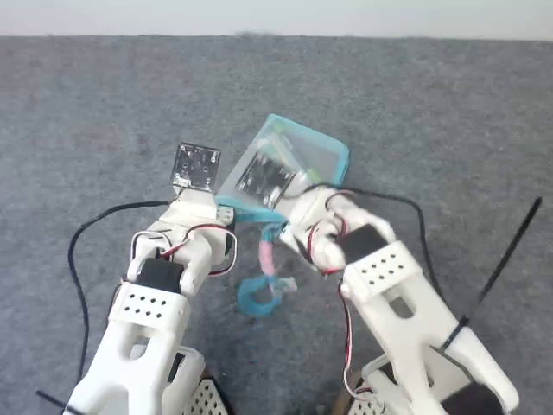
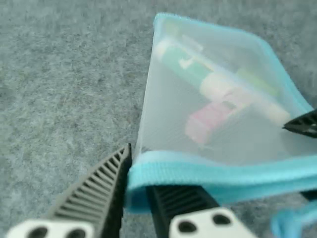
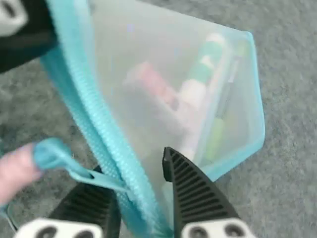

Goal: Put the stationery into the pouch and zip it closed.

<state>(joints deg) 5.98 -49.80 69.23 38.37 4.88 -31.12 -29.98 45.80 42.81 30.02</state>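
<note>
The translucent pouch (image 1: 315,151) with light-blue trim is held with its zipper edge off the grey mat between both arms. Inside it I see a green-and-white marker (image 2: 198,74), a pink item (image 2: 208,119) and a pale green pen (image 3: 218,134). My left gripper (image 2: 138,173) is shut on one end of the pouch's blue zipper edge (image 2: 208,173). My right gripper (image 3: 136,168) is shut on the zipper edge (image 3: 99,124) farther along, next to the blue pull tab (image 3: 52,151) and its pink end (image 3: 15,171). One black fingertip (image 2: 302,124) of the right gripper shows at the pouch's far side.
A blue strap loop (image 1: 257,296) with a pink piece (image 1: 266,257) trails on the mat between the two arm bases. Black cables (image 1: 82,251) run beside both arms. Grey mat (image 1: 432,104) lies open beyond and to both sides of the pouch.
</note>
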